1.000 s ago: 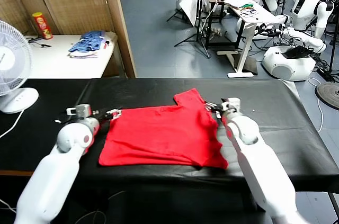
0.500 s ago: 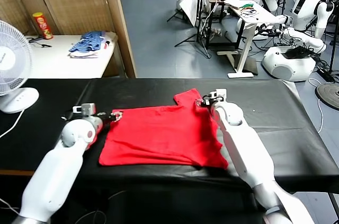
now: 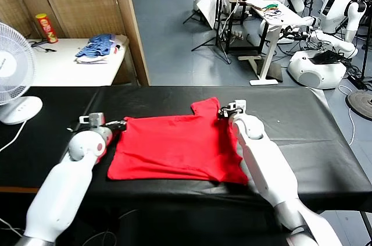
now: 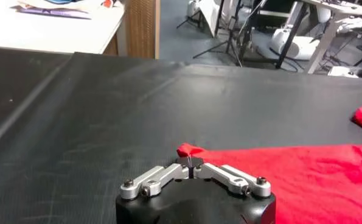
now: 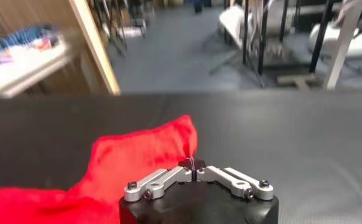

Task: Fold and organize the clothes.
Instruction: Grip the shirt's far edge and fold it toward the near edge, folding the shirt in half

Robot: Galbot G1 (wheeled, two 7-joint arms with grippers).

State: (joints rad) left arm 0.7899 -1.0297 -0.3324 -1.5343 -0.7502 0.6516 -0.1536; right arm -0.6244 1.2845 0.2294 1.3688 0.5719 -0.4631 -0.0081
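From the head camera, the red T-shirt (image 3: 177,146) lies spread flat at the middle of the black table (image 3: 302,118), its one visible sleeve sticking up toward 1 o'clock from the body of the shirt. The left gripper (image 3: 120,123) sits at the shirt's 10 o'clock corner, its fingers pinched together on the fabric edge there. The right gripper (image 3: 222,110) is at the shirt's 1 o'clock side, closed on the hem of the sleeve. Beyond the black table, at 10 o'clock in the view, a white side table (image 3: 70,68) carries a blue striped clothes pile (image 3: 96,48) and a red and yellow snack can (image 3: 46,28); a white fan (image 3: 14,74) stands at 9 o'clock on the black table's edge. Other white robots (image 3: 325,36) stand on the grey floor at 2 o'clock

In the left wrist camera, the left gripper (image 4: 190,163) has its fingers drawn narrow around a small lifted tip of the red T-shirt (image 4: 302,179), whose cloth lies flat on the black table (image 4: 107,109) beyond the pinch

In the right wrist camera, the right gripper (image 5: 193,165) is clamped narrow on the edge of the red T-shirt (image 5: 138,159) sleeve, which bunches up just ahead of the fingers on the black table (image 5: 290,134)
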